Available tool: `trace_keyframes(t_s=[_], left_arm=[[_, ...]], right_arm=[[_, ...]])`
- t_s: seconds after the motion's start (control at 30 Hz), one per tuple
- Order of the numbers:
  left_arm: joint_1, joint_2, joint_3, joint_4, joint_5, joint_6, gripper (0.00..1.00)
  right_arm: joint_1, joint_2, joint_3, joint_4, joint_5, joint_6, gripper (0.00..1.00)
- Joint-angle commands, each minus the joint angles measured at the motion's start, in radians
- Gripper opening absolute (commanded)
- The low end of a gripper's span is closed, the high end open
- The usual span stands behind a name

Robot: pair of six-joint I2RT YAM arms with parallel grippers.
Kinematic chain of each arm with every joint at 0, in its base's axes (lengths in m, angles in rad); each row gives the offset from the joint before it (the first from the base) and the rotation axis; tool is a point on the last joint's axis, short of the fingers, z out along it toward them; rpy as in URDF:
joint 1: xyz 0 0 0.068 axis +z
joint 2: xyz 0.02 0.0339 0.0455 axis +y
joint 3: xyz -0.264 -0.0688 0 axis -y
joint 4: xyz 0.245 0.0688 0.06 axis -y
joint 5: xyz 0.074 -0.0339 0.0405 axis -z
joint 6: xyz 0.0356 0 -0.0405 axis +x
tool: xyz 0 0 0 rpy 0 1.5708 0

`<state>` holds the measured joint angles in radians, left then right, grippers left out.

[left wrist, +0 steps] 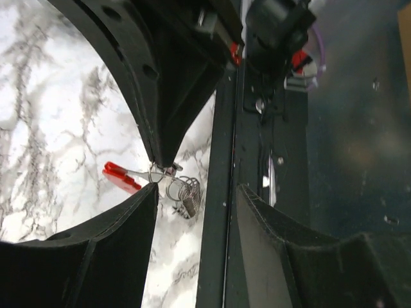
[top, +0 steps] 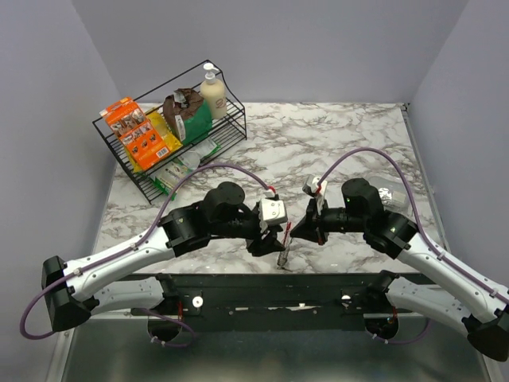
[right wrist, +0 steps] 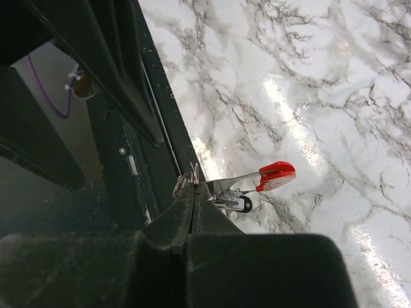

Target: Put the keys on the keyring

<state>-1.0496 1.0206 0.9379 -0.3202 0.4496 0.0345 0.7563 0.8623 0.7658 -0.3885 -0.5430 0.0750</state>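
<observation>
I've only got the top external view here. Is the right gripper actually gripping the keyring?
Observer: Yes. The right gripper is shut on the keyring, pinching its wire loop.
Operator: And the left gripper?
Observer: The left gripper is open, holding nothing.
Operator: Any key on it?
Observer: One small dark key rests against the clip's metal arm; whether it's threaded on, I cannot tell.

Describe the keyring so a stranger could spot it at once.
Start at the marble table and go to the middle of its near edge. There the right hand pinches the keyring by its wire loop. It alone pairs a bright red clip with a silvery ribbed chain.
</observation>
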Motion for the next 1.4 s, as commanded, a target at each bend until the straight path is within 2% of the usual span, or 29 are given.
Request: trace_keyframes(t_s=[0.0,0.1,0.23,0.43,0.67,0.8,1.0,1.1,1.23,1.3,1.37], left_arm=[[0.000,0.044,0.045,-0.088,0.092,0.140,0.60],[0.006,0.078,0.053,-0.085,0.101,0.180,0.58],[0.014,0.118,0.071,-0.077,0.113,0.197,0.49],[0.036,0.162,0.099,-0.077,0.112,0.219,0.42],[0.062,0.159,0.096,-0.066,0.141,0.228,0.40],[0.068,0.174,0.094,-0.062,0.178,0.228,0.34],[0.068,0.213,0.121,-0.077,0.236,0.226,0.32],[0.068,0.216,0.124,-0.076,0.251,0.226,0.25],[0.068,0.217,0.128,-0.088,0.239,0.229,0.10],[0.068,0.213,0.131,-0.100,0.233,0.231,0.07],[0.068,0.210,0.133,-0.108,0.224,0.238,0.01]], right_arm=[[0.003,-0.006,0.036,-0.029,-0.075,-0.030,0.00],[0.002,-0.014,0.032,-0.024,-0.110,-0.035,0.00],[0.003,-0.028,0.023,-0.004,-0.141,-0.032,0.00],[0.005,-0.028,0.013,0.007,-0.160,-0.027,0.00],[0.005,-0.020,0.012,0.013,-0.164,-0.027,0.00],[0.005,-0.023,0.010,0.017,-0.166,-0.027,0.00],[0.003,-0.023,0.006,0.023,-0.152,-0.026,0.00],[0.005,-0.020,0.004,0.027,-0.150,-0.026,0.00],[0.005,-0.019,0.004,0.027,-0.146,-0.026,0.00],[0.005,-0.020,0.004,0.027,-0.138,-0.024,0.00],[0.005,-0.025,0.004,0.027,-0.133,-0.024,0.00]])
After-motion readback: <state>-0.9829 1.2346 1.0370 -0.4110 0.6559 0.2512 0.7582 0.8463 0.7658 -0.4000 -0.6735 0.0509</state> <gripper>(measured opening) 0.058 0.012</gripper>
